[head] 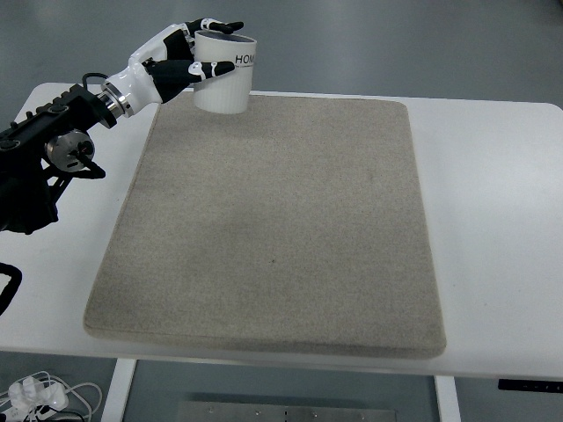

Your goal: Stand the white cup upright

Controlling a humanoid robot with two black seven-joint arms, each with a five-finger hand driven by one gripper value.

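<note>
The white cup (pixel 225 81) is upright with its mouth facing up, at the far left corner of the grey mat (pixel 273 229). My left hand (pixel 195 58) grasps it around the rim, fingers curled on its left side and over the top. Whether its base touches the mat I cannot tell. The black left arm (pixel 48 158) reaches in from the left edge. No right arm shows in the head view.
The mat covers most of the white table (pixel 493 211). White cables (pixel 35 394) lie on the floor below the table's near left corner.
</note>
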